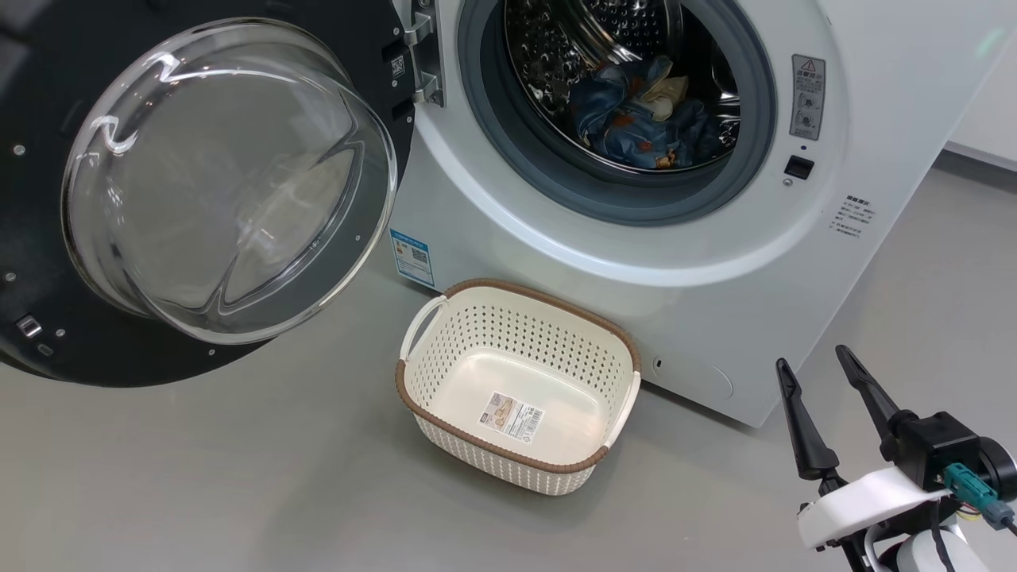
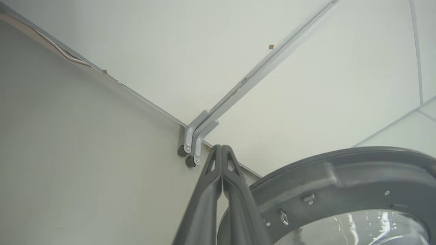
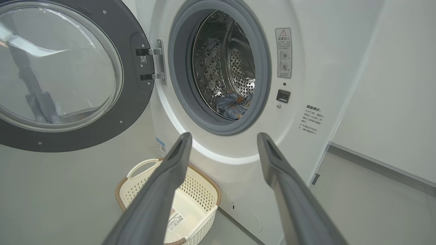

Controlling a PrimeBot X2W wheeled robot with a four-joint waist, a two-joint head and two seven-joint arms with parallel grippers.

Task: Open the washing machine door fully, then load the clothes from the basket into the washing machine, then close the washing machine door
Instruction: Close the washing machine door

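Note:
The washing machine (image 1: 556, 254) stands with its door (image 1: 230, 183) swung wide open to the left. The blue printed clothes (image 1: 636, 119) lie inside the steel drum. On the floor in front sits the basket (image 1: 540, 298), with nothing in it but its label. My right gripper (image 1: 812, 357) hovers open and holds nothing at the lower right, right of the basket; its wrist view faces the drum opening and the clothes (image 3: 233, 105). My left gripper (image 2: 221, 147) is shut on nothing, next to the door's dark rim (image 2: 340, 180).
Grey floor surrounds the basket (image 3: 199, 189) and washer (image 3: 306, 85). The left wrist view shows a pale wall corner and a grey metal frame on two castors (image 2: 196, 136). A white wall stands right of the machine.

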